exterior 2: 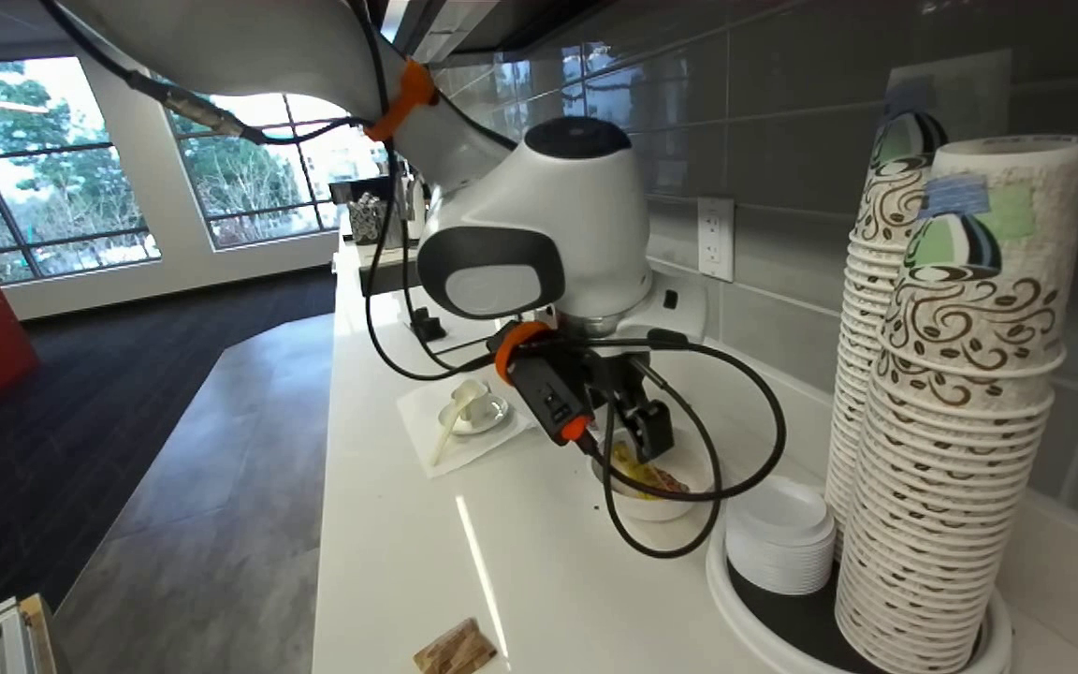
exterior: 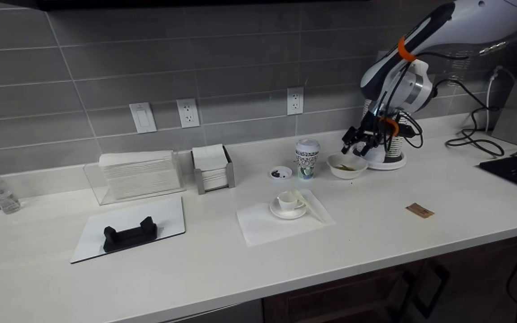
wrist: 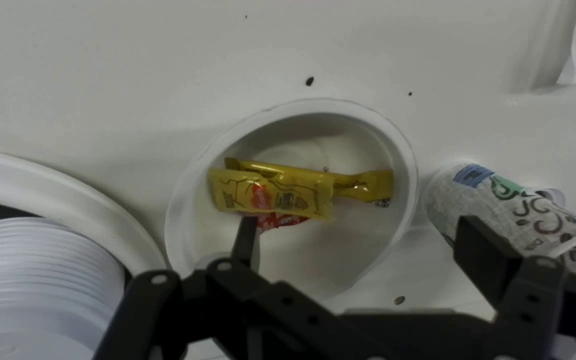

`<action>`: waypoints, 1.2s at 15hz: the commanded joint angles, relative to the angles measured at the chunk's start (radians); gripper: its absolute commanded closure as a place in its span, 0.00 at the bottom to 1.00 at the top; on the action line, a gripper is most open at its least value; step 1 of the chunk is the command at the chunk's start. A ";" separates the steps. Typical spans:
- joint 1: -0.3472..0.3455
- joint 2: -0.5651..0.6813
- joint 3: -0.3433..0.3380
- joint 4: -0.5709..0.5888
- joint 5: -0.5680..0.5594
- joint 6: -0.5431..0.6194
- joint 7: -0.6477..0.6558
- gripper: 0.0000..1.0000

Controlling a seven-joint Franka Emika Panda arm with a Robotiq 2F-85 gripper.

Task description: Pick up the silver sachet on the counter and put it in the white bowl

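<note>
The silver sachet does not show in any view; it is hidden or out of view. The white bowl (exterior: 346, 174) stands near the back wall and also shows in an exterior view (exterior 2: 651, 511) and the wrist view (wrist: 348, 240). In it lie two yellow packets (wrist: 278, 192) and a red packet (wrist: 282, 221) partly under them. My gripper (exterior: 357, 144) is open above the bowl with nothing between its fingers. In the wrist view the gripper (wrist: 358, 245) has one finger over the bowl and one beside it, over the patterned cup. A brown packet (exterior: 420, 210) lies on the counter.
A lidded patterned cup (exterior: 307, 161) and a small white dish (exterior: 281, 172) with dark bits stand beside the bowl. Tall paper cup stacks (exterior 2: 960, 421) and stacked lids (exterior 2: 779, 552) stand on a round tray on the other side. A white cup (exterior: 287, 202) sits on a saucer.
</note>
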 commanded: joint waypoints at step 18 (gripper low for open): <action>0.098 -0.564 -0.048 -0.696 -0.107 0.381 -0.023 0.00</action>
